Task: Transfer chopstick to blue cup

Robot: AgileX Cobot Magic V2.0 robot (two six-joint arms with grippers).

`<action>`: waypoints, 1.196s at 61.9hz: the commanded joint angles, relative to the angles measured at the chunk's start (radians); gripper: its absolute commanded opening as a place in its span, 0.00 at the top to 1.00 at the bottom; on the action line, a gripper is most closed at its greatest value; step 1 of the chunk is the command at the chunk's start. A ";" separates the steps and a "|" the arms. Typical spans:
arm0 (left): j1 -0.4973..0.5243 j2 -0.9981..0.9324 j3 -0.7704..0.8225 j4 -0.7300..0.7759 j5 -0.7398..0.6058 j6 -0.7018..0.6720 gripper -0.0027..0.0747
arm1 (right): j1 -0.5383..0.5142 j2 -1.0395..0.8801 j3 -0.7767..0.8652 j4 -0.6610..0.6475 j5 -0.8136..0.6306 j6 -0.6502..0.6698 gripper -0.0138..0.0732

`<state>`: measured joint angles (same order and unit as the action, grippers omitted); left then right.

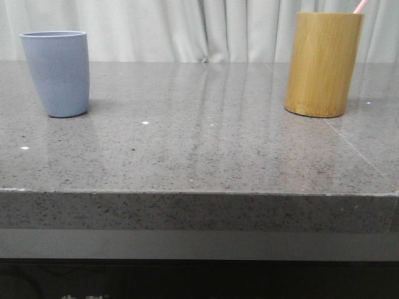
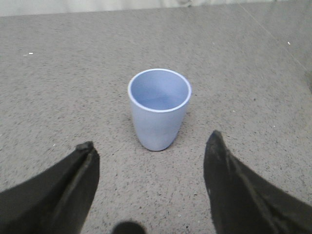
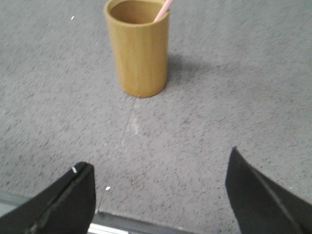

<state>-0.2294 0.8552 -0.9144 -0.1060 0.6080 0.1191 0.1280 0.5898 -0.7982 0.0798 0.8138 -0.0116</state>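
On the speckled grey stone table [image 1: 206, 156], the blue cup [image 1: 57, 73] stands upright far left and the tan bamboo holder [image 1: 323, 63] far right, well apart, with bare polished surface between them and forward to the square front edge. A pale pink chopstick [image 1: 360, 5] leans inside the holder, tip past its rim. Left gripper [image 2: 151, 151] hangs spread wide before the matte, tapered cup; right gripper [image 3: 161, 175] gapes empty before the smooth cylinder.
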 commanded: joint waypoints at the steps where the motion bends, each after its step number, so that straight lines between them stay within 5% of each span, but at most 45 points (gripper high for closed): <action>1: -0.021 0.076 -0.111 0.006 -0.020 0.002 0.37 | 0.005 0.033 -0.065 0.001 -0.012 -0.016 0.19; 47: -0.021 0.787 -0.799 0.172 0.456 -0.005 0.37 | 0.005 0.056 -0.076 0.001 -0.017 -0.016 0.19; 74: -0.021 0.949 -0.928 0.204 0.534 -0.060 0.40 | 0.005 0.056 -0.076 0.001 -0.017 -0.016 0.19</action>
<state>-0.2434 1.8405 -1.8070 0.0903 1.1689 0.0829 0.1303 0.6363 -0.8391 0.0798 0.8576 -0.0176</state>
